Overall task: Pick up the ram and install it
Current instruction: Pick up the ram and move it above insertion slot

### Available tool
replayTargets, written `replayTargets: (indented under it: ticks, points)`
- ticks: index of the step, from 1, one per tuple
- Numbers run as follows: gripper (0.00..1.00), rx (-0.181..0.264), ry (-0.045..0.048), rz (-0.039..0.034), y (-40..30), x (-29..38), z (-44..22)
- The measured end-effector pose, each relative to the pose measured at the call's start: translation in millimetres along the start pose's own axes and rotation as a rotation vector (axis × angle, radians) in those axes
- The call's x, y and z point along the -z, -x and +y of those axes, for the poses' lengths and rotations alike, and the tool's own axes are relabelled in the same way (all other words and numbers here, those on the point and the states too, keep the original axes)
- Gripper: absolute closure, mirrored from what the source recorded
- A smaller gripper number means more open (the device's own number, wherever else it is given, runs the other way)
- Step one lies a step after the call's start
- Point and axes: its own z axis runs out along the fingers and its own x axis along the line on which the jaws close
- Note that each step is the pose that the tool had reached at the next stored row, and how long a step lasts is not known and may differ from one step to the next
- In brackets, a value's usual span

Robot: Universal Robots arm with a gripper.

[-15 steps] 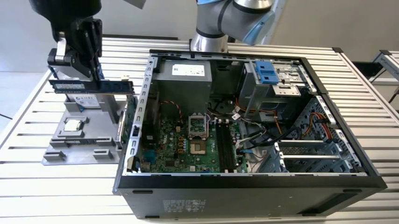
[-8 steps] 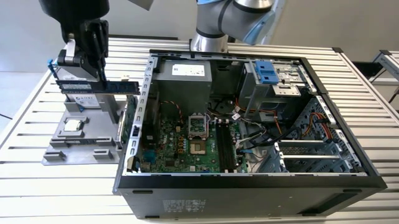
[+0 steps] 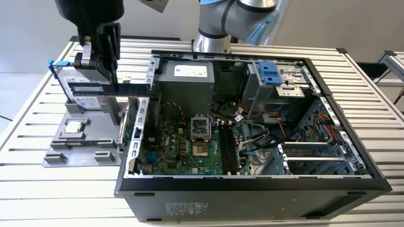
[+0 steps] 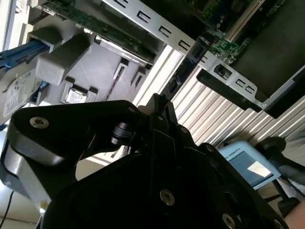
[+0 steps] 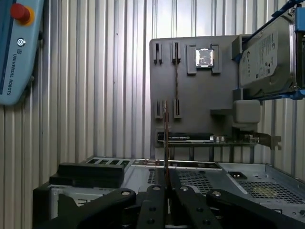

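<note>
You are sitting at roughly the halfway mark: the pick-up is looking done and the install is not yet begun.

In the first wrist view, the gripper [image 5: 166, 191] is clamping its jaws down to a narrow slit. The ram [image 5: 166, 143] is standing edge-on between the fingers [image 5: 153, 202], which are pinching its two flat faces.

In the exterior view, the gripper [image 3: 109, 78] is holding the ram [image 3: 126, 90] level and lengthwise. It is hanging clear above the grey parts holder [image 3: 58, 158]. The hard drive [image 3: 85, 101] and the CPU chip [image 3: 74, 126] are sitting in that holder beneath it.

One end of the stick is reaching toward the side wall of the open computer case [image 3: 252, 182]. Farther in, the memory slots [image 3: 226, 149] on the motherboard are lying well apart from the ram. By my judgement they are looking unfilled, so the seating is what you are left with.
</note>
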Motion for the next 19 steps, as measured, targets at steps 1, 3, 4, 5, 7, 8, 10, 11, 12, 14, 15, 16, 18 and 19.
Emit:
replayTargets:
  ticks: [1,3,4,5,7,8,10,11,12,14,15,16,18,19]
  points:
    - [1.0,0.0,0.0,0.0,0.0,-0.3,-2.4]
    - [1.0,0.0,0.0001,0.0001,0.1,-0.8,-7.4]
    - [1.0,0.0,0.0,0.0,0.1,-1.0,-10.1]
    - [1.0,0.0,0.0,0.0,0.1,-1.2,-12.7]
    - [1.0,0.0,0.0,0.0001,0.2,-1.4,-18.2]
    - [1.0,0.0,0.0,0.0,0.2,-1.5,-20.9]
    - [1.0,0.0,0.0,0.0,0.2,-1.9,-25.7]
    - [1.0,0.0,0.0,0.0001,0.3,-2.0,-27.7]
    - [1.0,0.0,0.0,0.0,0.3,-2.2,-30.0]
    - [1.0,0.0,0.0,0.0,0.4,-2.5,-34.0]
    - [1.0,0.0,0.0,0.0001,0.4,-2.6,-36.1]
    - [1.0,0.0,0.0,0.0001,0.4,-2.7,-38.1]
    - [1.0,-0.001,0.0,0.0001,0.5,-3.0,-42.0]
    - [1.0,-0.001,0.0,0.0001,0.5,-3.1,-44.3]
